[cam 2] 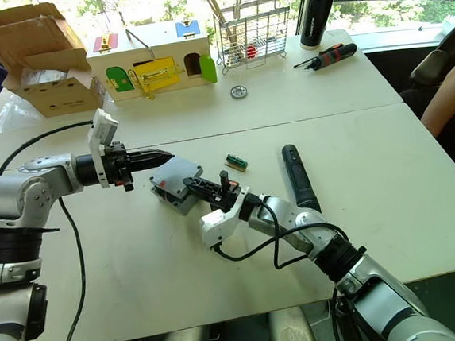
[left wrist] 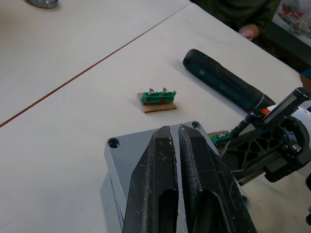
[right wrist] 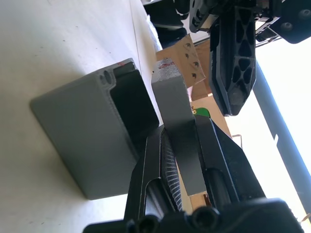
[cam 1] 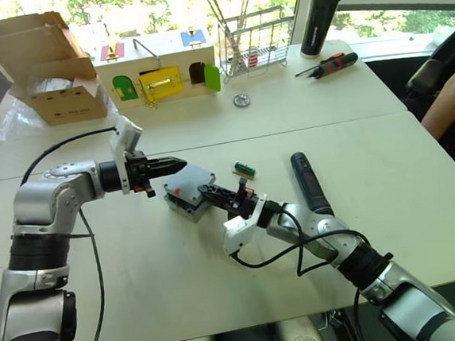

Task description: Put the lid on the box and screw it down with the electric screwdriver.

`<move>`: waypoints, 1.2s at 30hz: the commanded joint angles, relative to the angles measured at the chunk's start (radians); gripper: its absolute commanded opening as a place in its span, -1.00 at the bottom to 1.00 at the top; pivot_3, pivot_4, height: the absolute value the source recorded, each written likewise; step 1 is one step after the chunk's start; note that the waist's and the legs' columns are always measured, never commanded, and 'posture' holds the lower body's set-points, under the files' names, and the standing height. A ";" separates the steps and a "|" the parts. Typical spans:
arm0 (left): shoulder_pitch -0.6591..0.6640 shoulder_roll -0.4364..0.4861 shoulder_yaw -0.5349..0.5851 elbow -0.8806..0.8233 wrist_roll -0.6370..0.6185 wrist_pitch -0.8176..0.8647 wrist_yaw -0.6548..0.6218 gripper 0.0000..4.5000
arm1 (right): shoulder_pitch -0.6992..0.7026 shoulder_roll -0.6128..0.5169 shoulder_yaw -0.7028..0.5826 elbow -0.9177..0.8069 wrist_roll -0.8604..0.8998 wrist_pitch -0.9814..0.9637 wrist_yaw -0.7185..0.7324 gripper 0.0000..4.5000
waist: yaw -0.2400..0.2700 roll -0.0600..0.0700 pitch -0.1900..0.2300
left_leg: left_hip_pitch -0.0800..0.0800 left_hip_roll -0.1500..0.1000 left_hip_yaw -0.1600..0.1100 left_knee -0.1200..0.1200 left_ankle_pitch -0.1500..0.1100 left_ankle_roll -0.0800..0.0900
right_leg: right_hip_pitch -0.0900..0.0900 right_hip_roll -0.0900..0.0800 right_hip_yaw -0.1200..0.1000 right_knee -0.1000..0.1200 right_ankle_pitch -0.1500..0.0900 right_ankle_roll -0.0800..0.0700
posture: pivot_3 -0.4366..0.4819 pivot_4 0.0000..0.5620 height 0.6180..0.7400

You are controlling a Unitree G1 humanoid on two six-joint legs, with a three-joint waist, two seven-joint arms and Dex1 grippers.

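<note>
The right gripper is pinching the lid by its edge, carrying it over the open box mid-table for seating. The left gripper, fingers together and empty, is hovering beside it. The electric screwdriver is lying nearby, toward the table's right edge.

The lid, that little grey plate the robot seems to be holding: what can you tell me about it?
The lid is a flat, square, grey plate of what looks like plastic, with screw holes at its corners and a red mark on one edge. The right gripper pinches it by an edge, holding it tilted over the open box, not yet seated. The left gripper, shut, hovers just above it.
</note>
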 commanded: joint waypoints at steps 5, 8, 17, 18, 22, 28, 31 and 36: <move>-0.014 0.003 0.005 0.002 0.027 -0.045 -0.013 -0.90 | -0.013 0.018 0.020 -0.002 -0.002 0.005 0.024 -0.95 | 0.001 0.000 0.000 | 0.000 0.000 0.000 0.000 0.000 0.000 | 0.000 0.000 0.000 0.000 0.000 0.000 | -0.05 -0.47 1.00; -0.008 0.003 -0.009 0.009 0.045 -0.061 -0.023 -0.90 | -0.003 0.011 0.025 -0.012 -0.002 0.006 0.033 -0.95 | 0.000 0.000 0.000 | 0.000 0.000 0.000 0.000 0.000 0.000 | 0.000 0.000 0.000 0.000 0.000 0.000 | -0.05 -0.47 1.00; 0.014 0.013 -0.084 0.024 0.126 -0.134 -0.080 -0.90 | 0.020 0.005 0.040 -0.018 -0.002 0.006 0.056 -0.95 | 0.000 0.000 0.000 | 0.000 0.000 0.000 0.000 0.000 0.000 | 0.000 0.000 0.000 0.000 0.000 0.000 | -0.05 -0.47 1.00; 0.016 0.014 -0.100 0.032 0.150 -0.156 -0.083 -0.90 | 0.026 0.003 0.041 -0.023 -0.001 0.005 0.059 -0.95 | 0.000 0.000 0.000 | 0.000 0.000 0.000 0.000 0.000 0.000 | 0.000 0.000 0.000 0.000 0.000 0.000 | -0.05 -0.47 1.00; 0.025 0.010 -0.149 0.072 0.219 -0.229 -0.106 -0.90 | 0.048 -0.005 0.052 -0.044 0.000 -0.003 0.078 -0.95 | 0.001 0.000 0.000 | 0.001 0.000 0.000 0.000 0.000 0.000 | 0.000 0.000 0.000 0.000 0.000 0.000 | -0.05 -0.47 1.00; 0.040 0.002 -0.185 0.111 0.276 -0.280 -0.123 -0.94 | 0.050 -0.009 0.046 -0.047 0.022 -0.017 0.093 -0.36 | 0.002 0.000 -0.002 | 0.007 0.000 0.000 -0.002 0.000 0.000 | 0.006 0.000 0.000 -0.001 0.000 0.000 | -0.05 -0.47 1.00; 0.053 0.007 -0.197 0.116 0.294 -0.296 -0.132 -0.94 | 0.050 -0.019 0.052 -0.061 0.013 -0.029 0.091 0.27 | 0.002 0.001 -0.008 | 0.019 0.000 0.001 -0.009 0.000 0.000 | 0.016 0.000 0.001 -0.005 0.000 0.000 | -0.05 -0.47 1.00; 0.072 0.005 -0.212 0.116 0.318 -0.315 -0.137 -0.94 | 0.064 -0.041 0.038 -0.094 0.019 -0.039 0.094 0.93 | 0.001 0.001 -0.019 | 0.021 0.002 0.001 -0.013 0.000 0.000 | 0.017 0.002 0.001 -0.012 0.000 0.000 | -0.05 -0.47 1.00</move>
